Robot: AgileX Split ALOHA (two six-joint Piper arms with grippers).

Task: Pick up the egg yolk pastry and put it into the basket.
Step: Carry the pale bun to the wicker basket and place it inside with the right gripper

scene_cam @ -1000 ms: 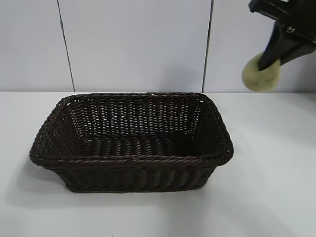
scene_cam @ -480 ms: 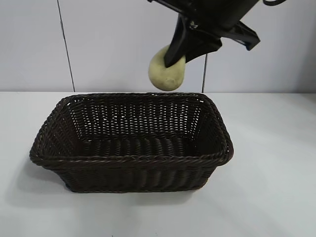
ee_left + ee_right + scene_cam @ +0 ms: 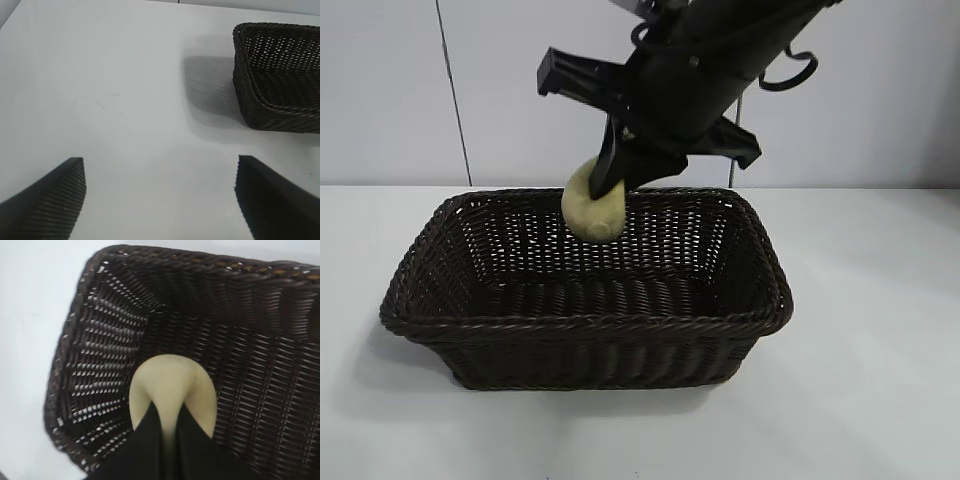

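Exterior view, right gripper (image 3: 610,185) clamped on pastry (image 3: 592,212), hanging over basket (image 3: 585,322), left gripper (image 3: 160,200) agape, empty, over bare table (image 3: 100,100).

dark brown woven basket (image 3: 585,340); pale yellow pastry (image 3: 592,212)

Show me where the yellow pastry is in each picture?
Exterior view: the egg yolk pastry hangs from the right gripper over the far side of the basket.
Left wrist view: not in it; only a basket corner shows.
Right wrist view: the pastry sits low in the middle, pinched by the dark fingers.
Shared landmark: the basket.
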